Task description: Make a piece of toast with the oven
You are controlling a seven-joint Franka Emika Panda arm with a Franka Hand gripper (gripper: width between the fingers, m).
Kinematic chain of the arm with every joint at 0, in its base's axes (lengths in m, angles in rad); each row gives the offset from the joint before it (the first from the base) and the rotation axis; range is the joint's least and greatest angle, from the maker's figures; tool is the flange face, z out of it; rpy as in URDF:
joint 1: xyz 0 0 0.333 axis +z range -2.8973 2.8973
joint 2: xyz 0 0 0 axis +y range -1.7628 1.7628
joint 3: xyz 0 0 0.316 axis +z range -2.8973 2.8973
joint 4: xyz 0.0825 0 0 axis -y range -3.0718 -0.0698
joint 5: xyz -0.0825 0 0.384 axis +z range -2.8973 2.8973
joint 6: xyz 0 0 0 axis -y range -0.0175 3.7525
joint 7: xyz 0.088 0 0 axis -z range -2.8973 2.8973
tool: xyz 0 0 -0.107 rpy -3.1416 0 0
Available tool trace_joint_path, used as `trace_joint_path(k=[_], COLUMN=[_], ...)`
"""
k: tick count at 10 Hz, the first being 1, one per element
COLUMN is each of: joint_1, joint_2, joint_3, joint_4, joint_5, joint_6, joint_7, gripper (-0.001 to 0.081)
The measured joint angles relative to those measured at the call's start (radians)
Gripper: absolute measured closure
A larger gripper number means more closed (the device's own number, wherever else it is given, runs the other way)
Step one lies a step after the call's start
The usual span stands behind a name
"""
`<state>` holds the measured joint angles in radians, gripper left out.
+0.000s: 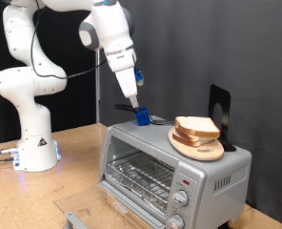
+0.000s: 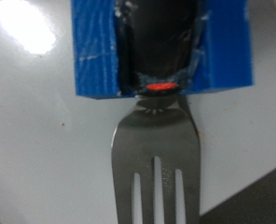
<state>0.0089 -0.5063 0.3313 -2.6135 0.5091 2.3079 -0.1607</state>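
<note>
The oven (image 1: pixel 222 170) is a silver toaster oven at the exterior view's lower right, with its wire rack (image 1: pixel 139 177) showing in the front. Two slices of toast bread (image 1: pixel 196 126) lie stacked on a round wooden board (image 1: pixel 202 149) on the oven's top. My gripper (image 1: pixel 137 108) points down at the top's left end, open at the blue block (image 1: pixel 141 116) on a metal fork's handle. The fork (image 1: pixel 159 119) points toward the bread, short of it. The wrist view shows the blue block (image 2: pixel 89 58) and the fork's tines (image 2: pixel 157 159) over the grey oven top, but not my fingers.
A black stand (image 1: pixel 220 107) rises behind the board on the oven top. Knobs (image 1: pixel 182 199) and a red mark (image 1: pixel 186 178) sit on the oven's front panel. The robot's base (image 1: pixel 34 143) stands on the wooden table at the exterior view's left. A grey flat piece (image 1: pixel 74 219) lies at the bottom edge.
</note>
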Motion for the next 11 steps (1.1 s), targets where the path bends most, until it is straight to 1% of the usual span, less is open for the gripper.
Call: trace_joint_path(k=[2, 4, 8, 11], joint_1=[0.005, 0.018, 0.057, 0.061], joint_2=[0.045, 0.074, 0.082, 0.082], joint_3=[0.014, 0.022, 0.028, 0.037], joint_4=[-0.01, -0.011, -0.011, -0.011], joint_5=[0.021, 0.049, 0.094, 0.096], joint_6=[0.065, 0.101, 0.107, 0.107], joint_7=[-0.017, -0.035, -0.052, -0.041], gripper=[0.0006, 0.0006, 0.0006, 0.0006])
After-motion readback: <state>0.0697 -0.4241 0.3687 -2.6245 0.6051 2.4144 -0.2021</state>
